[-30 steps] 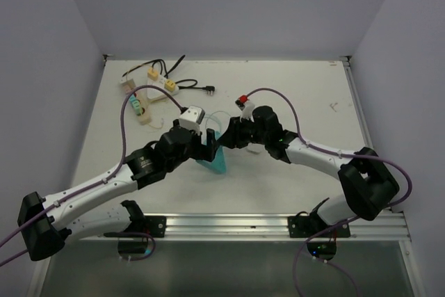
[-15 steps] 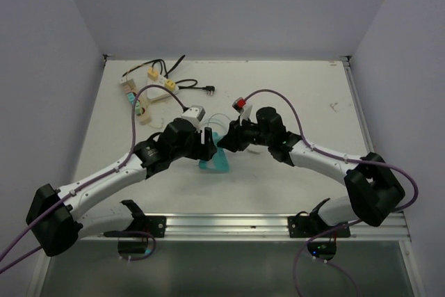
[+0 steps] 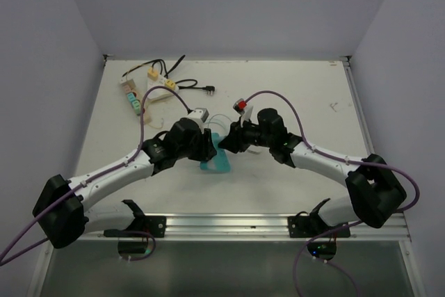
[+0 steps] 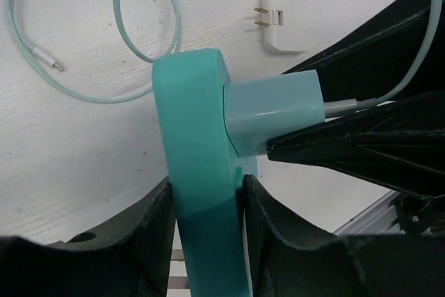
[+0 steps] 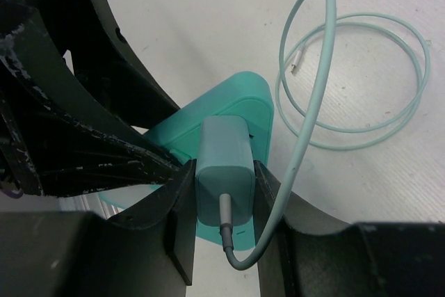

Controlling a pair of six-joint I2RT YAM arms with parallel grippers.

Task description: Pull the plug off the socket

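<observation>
The left arm (image 3: 118,172) is reaching lower than a second ago. Its left gripper (image 4: 208,217) is clamping narrow on the teal socket (image 4: 195,123), which is sitting midway between both arms. The right gripper (image 5: 224,206) is gripping the plug (image 5: 224,147), narrow too. The plug is sticking straight out toward the right arm (image 3: 320,158), so I judge the pull should be going along that axis, away from the left. The cable (image 5: 306,67) is trailing loose.
</observation>
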